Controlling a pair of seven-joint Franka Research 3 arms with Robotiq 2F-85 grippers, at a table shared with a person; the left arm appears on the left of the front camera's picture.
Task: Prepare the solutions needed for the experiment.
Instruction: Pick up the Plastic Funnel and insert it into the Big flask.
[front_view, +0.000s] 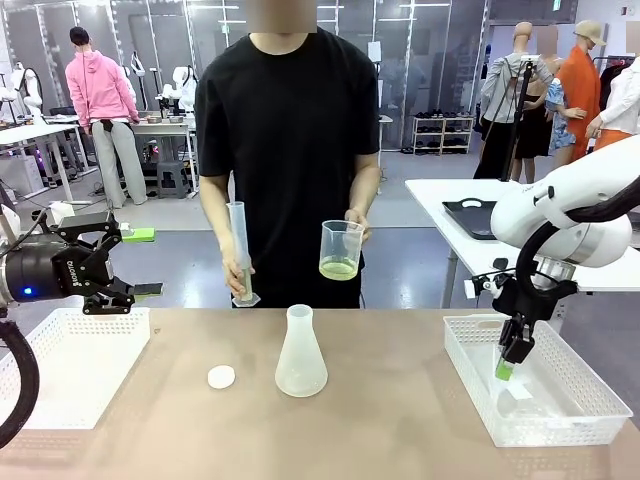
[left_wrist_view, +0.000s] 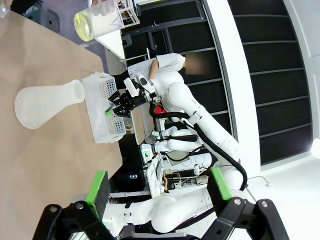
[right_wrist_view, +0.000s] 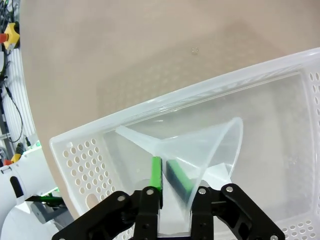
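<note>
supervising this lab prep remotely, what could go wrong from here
1. The right gripper seems to pinch only the thin wall of the funnel lying in the basket; it could slip or twist when lifted.
2. The person holds the beaker of solution and the graduated cylinder in mid-air above the table; pouring there could spill.

Fixed front camera, two wrist cameras, one counter (front_view: 400, 420).
The front view looks down across it from the robot's side toward the person (front_view: 290, 130) at the far edge. The left wrist view, rolled sideways, looks past the left pincer (left_wrist_view: 156, 175) along the counter to the conical flask (left_wrist_view: 45, 102) and perforated basket (left_wrist_view: 102, 112), both shared with the front view. The right wrist view looks down, close, past the right pincer (right_wrist_view: 164, 162) into that basket at the clear funnel (right_wrist_view: 210, 145).
</note>
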